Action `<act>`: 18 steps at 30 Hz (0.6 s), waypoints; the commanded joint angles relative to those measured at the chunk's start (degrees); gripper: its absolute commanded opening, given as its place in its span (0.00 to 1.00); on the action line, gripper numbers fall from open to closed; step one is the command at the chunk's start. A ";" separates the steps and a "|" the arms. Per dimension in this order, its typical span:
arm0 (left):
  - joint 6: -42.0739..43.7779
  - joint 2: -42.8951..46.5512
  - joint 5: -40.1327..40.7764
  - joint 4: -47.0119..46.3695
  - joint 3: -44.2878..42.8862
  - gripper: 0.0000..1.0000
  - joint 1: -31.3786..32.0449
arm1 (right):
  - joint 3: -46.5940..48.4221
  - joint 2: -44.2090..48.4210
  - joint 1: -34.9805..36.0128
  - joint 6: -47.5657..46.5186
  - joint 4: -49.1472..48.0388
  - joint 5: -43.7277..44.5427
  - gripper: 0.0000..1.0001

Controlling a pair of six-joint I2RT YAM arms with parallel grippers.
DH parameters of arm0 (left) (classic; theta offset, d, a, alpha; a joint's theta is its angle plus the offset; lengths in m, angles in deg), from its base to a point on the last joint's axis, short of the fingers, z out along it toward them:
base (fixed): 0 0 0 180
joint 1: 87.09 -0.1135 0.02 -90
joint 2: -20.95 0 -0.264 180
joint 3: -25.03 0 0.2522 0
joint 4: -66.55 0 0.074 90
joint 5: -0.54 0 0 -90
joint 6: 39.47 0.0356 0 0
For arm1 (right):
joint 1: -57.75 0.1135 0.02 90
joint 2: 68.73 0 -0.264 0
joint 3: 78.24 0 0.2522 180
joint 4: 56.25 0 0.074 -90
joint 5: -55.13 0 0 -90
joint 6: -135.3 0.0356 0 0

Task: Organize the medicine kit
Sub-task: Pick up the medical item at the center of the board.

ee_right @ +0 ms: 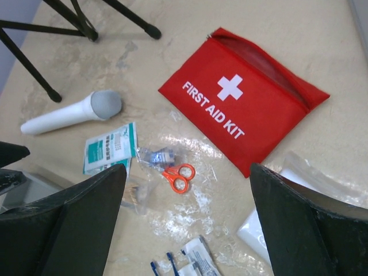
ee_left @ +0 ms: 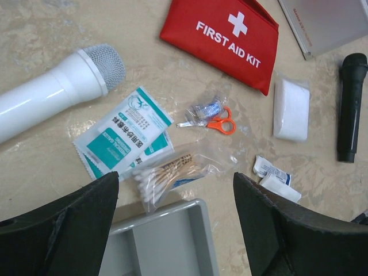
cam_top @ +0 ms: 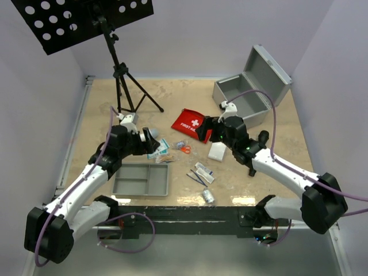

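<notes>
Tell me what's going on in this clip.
A scattered first-aid kit is being tidied, but nothing is held right now. The left tool and right tool both hang open above loose supplies on the table: gauze packets, orange scissors, cotton swabs. The red pouch lies beside them, the grey tray looks empty, and the silver case stands open at the far right.

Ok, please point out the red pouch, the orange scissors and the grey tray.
red pouch (ee_right: pixel 230 87), right wrist view, on its white cross
orange scissors (ee_left: pixel 216 122), left wrist view, on the handles
grey tray (cam_top: pixel 131 185), top external view, on a bare compartment floor
</notes>
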 commanded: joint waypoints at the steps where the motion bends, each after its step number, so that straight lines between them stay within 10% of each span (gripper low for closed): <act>1: -0.50 -0.04 -1.87 -3.46 -0.05 0.85 0.47 | -0.64 -2.81 0.13 2.85 -4.85 -2.26 0.93; 18: -4.98 -0.04 4.99 -1.17 1.97 0.81 0.47 | 3.84 -10.02 7.69 -0.66 -2.93 3.61 0.84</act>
